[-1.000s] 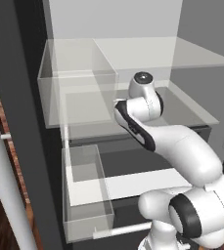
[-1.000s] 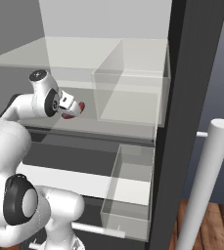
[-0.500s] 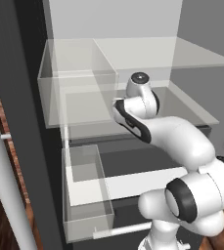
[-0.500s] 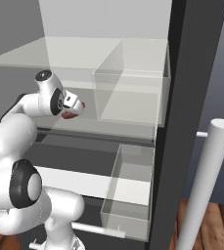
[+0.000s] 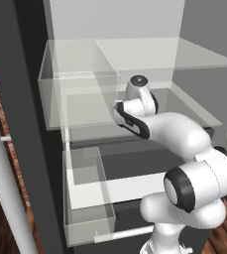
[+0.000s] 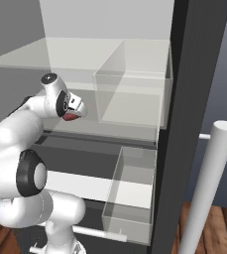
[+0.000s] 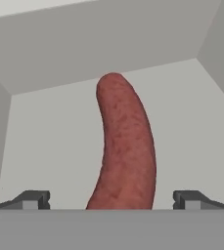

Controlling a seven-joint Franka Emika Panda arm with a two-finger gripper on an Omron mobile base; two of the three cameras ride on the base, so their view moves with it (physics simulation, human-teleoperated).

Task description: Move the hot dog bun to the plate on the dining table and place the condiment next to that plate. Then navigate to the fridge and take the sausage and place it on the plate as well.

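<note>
The fingers (image 7: 111, 200) are spread wide with nothing gripped; one tip is seen at 8 o'clock in the hand view, the other at 4 o'clock. The sausage (image 7: 125, 146) is seen lying between them on the pale shelf (image 7: 50, 146) inside the open fridge (image 6: 184, 99), extending toward 12 o'clock.

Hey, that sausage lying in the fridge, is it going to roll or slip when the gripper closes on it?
The sausage is round and smooth-skinned, so it may roll or squirt sideways. Its slight curve probably limits rolling on the flat shelf. The open gripper straddles it, so a centred squeeze looks likely.
</note>
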